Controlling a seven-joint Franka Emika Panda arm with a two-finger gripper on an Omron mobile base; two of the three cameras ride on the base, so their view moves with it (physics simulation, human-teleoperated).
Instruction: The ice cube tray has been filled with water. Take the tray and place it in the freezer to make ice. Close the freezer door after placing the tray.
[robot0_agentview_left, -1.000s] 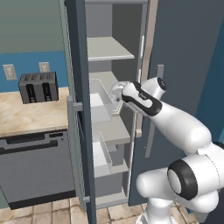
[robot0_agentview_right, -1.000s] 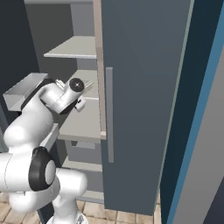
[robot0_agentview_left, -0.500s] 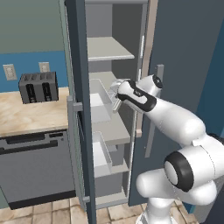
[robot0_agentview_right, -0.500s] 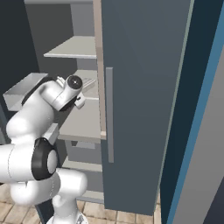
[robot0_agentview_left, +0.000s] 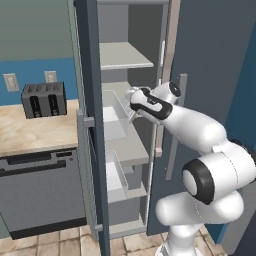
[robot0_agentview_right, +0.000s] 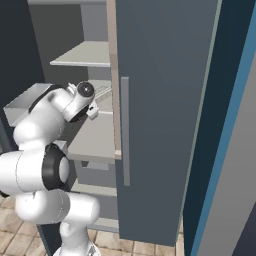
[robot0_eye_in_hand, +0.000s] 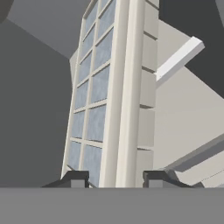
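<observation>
The freezer (robot0_agentview_left: 127, 150) is seen standing open, its freezer door (robot0_agentview_left: 92, 125) swung out toward 7 o'clock beside the counter (robot0_agentview_left: 30, 132) carrying the toaster (robot0_agentview_left: 43, 99). The ice cube tray (robot0_eye_in_hand: 111, 100), its cells sheened with water (robot0_eye_in_hand: 89, 124), is held inside the freezer over a white shelf (robot0_agentview_right: 95, 140). The gripper (robot0_eye_in_hand: 114, 178) is seen with its jaws closed on the tray's rim at 6 o'clock in the hand view.

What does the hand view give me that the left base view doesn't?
Hand view alone: the ice cube tray close up, water in its cells, its long rim between the two fingers. Left base view alone: the toaster, the dishwasher, and the freezer door standing open. Both: white shelves of the freezer interior.
</observation>
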